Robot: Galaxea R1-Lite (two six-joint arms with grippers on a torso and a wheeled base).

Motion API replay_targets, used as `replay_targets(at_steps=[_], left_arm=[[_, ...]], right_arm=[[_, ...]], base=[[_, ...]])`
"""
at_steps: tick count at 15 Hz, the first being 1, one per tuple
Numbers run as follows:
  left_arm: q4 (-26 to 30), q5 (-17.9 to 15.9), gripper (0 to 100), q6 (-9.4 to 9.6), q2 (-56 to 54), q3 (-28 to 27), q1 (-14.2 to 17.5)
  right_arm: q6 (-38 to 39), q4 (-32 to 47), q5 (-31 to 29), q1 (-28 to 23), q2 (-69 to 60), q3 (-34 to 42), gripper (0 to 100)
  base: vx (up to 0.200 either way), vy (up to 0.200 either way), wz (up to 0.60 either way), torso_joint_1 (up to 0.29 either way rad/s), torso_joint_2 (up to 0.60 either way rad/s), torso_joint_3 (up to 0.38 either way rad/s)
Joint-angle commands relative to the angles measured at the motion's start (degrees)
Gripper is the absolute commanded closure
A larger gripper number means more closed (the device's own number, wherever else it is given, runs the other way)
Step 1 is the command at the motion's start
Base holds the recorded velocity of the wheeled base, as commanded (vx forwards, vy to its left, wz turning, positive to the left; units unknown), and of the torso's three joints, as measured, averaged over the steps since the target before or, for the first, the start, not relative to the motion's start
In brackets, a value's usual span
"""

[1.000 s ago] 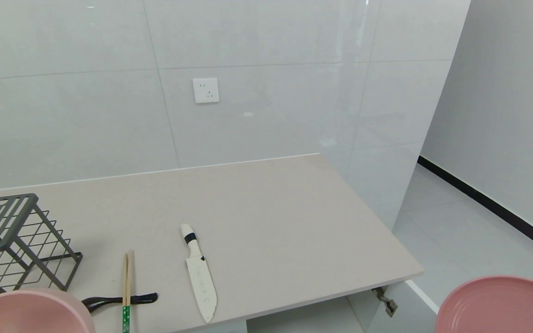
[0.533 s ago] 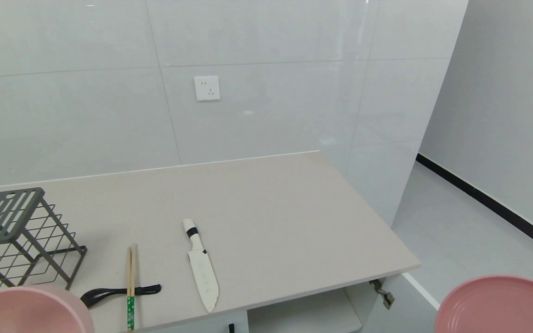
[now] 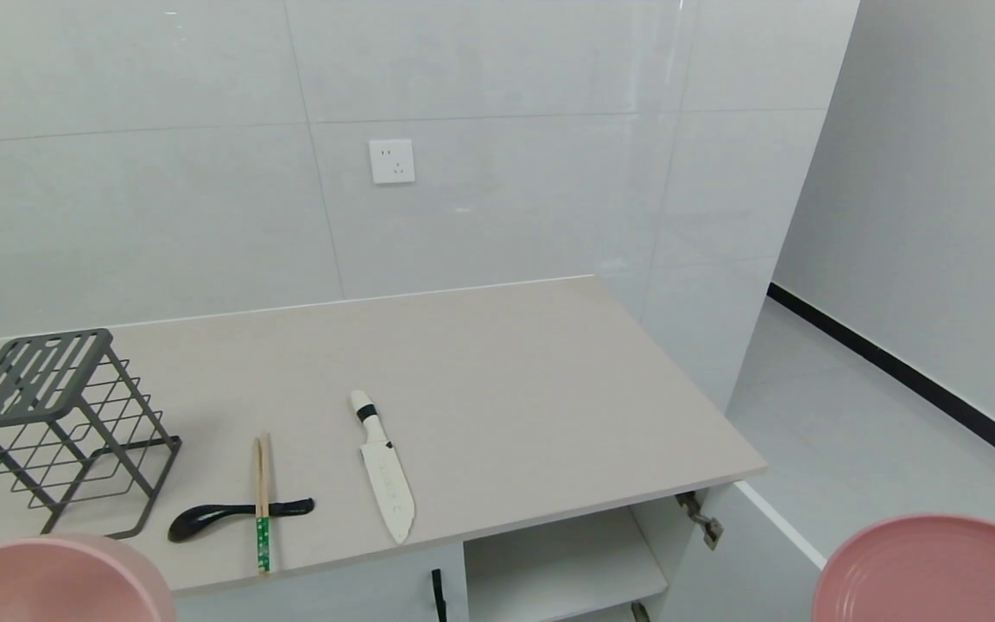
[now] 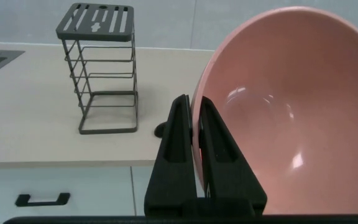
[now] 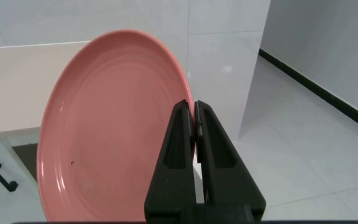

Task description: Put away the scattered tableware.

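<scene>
The left arm's jaws are pinched shut on the rim of a pink bowl (image 4: 291,112), and the right arm's jaws are closed tight on the edge of a pink plate (image 5: 110,124). On the counter (image 3: 532,371) stands a grey wire rack (image 3: 31,380). Just to the rack's right lies a black spoon (image 3: 212,516) with a pair of chopsticks (image 3: 261,466) crossing its handle, and a white knife (image 3: 387,479) lies farther from the rack on that same side.

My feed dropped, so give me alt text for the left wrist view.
The left gripper is shut on the rim of a pink bowl, held on edge. Beyond it, a grey wire rack stands upright on the beige counter.
</scene>
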Motion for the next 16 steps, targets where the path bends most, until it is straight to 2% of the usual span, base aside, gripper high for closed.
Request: replay_targets(at_steps=[1,2,3,6,7,11,16], left_arm=[[-0.21,-0.93,100,4.57,-0.02,0.0,0.01],[-0.21,-1.81,100,4.75,-0.02,0.0,0.01],[-0.03,-1.55,100,3.69,-0.02,0.0,0.01],[0.05,-1.28,100,-1.05,-0.02,0.0,0.01],[0.14,-1.28,100,-1.67,-0.02,0.0,0.01],[0.14,-1.37,100,-3.16,-0.02,0.0,0.01],[0.14,-1.37,100,-3.34,-0.02,0.0,0.01]], right_arm=[[-0.06,0.0,0.02,0.03,-0.02,-0.01,100],[-0.06,0.0,0.02,0.03,-0.02,-0.01,100],[-0.15,0.0,0.02,0.03,-0.02,0.07,100],[-0.06,0.0,0.02,0.03,-0.02,0.07,100],[-0.06,0.0,0.02,0.03,-0.02,-0.01,100],[-0.24,0.0,0.02,0.03,-0.02,-0.01,100],[-0.32,0.0,0.02,0.03,-0.02,-0.01,100]], base=[[0.0,0.0,0.0,-0.129,0.29,0.159],[0.0,0.0,0.0,-0.149,0.35,0.193],[0.0,0.0,0.0,-0.159,0.36,0.207],[0.0,0.0,0.0,-0.108,0.26,0.146],[0.0,0.0,0.0,-0.173,0.42,0.251],[0.0,0.0,0.0,-0.211,0.52,0.31],[0.0,0.0,0.0,-0.145,0.38,0.22]])
